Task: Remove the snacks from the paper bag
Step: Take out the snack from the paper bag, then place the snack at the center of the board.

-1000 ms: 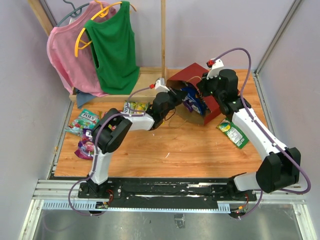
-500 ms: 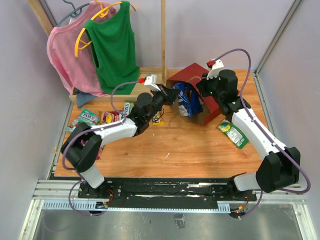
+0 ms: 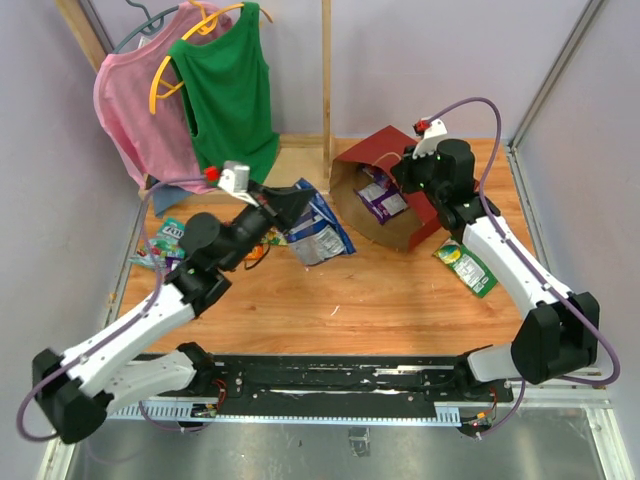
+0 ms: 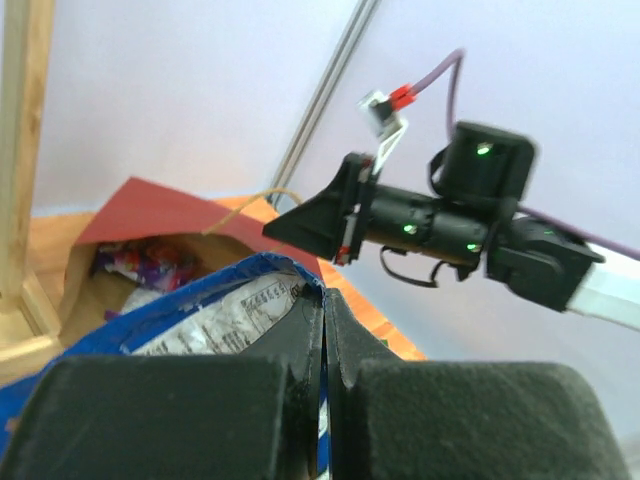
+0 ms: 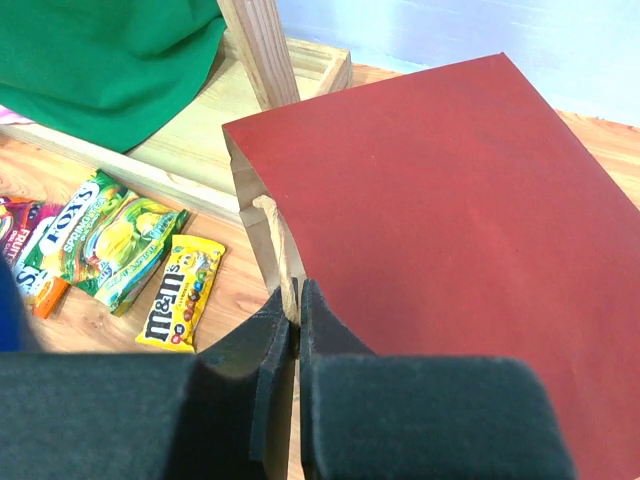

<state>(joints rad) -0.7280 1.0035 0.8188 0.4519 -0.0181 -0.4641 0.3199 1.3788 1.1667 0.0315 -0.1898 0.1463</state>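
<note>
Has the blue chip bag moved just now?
Yes. The blue chip bag, pinched by the left gripper, has come left out of the red paper bag, toward the wooden post.

Left arm: reached high from the near-left base toward far centre, elbow barely bent.
Left gripper: fingers were clamped on the top edge of the blue chip bag.
Right arm: elbow sat near right, forearm angled far-left.
Right gripper: fingers were pinched together on the handle of the paper bag.

Chip bag hangs near the paper bag mouth.
</note>
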